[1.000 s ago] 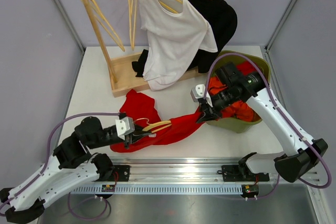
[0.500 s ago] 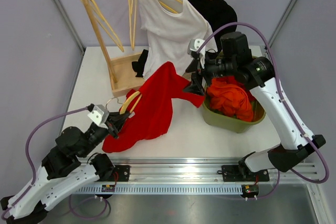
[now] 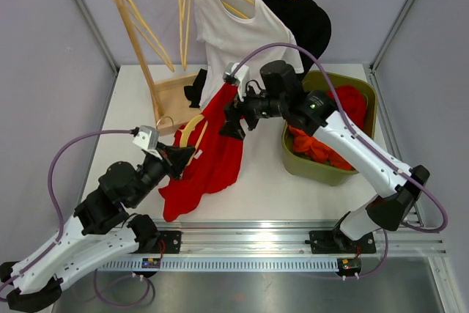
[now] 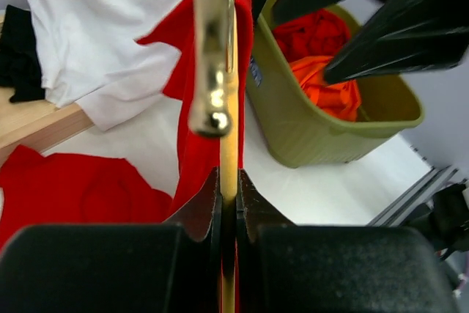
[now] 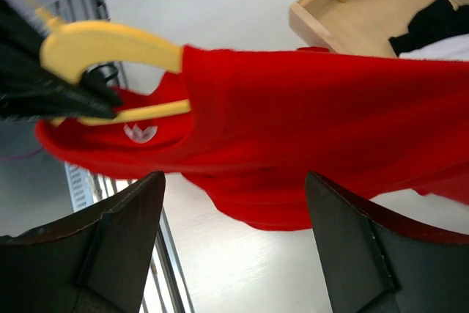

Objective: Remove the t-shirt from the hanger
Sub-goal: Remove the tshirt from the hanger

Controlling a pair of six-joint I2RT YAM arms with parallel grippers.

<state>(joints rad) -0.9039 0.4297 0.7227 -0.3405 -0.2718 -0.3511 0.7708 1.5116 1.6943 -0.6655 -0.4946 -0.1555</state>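
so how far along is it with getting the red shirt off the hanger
Done: the hanger is off the rack, clamped in the left tool, one arm already bare. In hand: the red t-shirt hangs from the other arm, the right tool open beside it. Left: sliding the shirt fully off.

Blurred hanger (image 4: 212, 49) cut off at top edge; its far arm hidden inside t-shirt (image 3: 220, 152).

The bare table (image 3: 260, 181) gives a free passage between the red t-shirt (image 3: 216, 155), which hangs from the hanger (image 3: 192, 128), and the green bin (image 3: 322, 174), which closes the right side. Behind the t-shirt there is little room. The white shirt (image 3: 245, 42) and the wooden rack (image 3: 165, 104) stand close there, and the right arm (image 3: 352, 144) reaches across above the bin.
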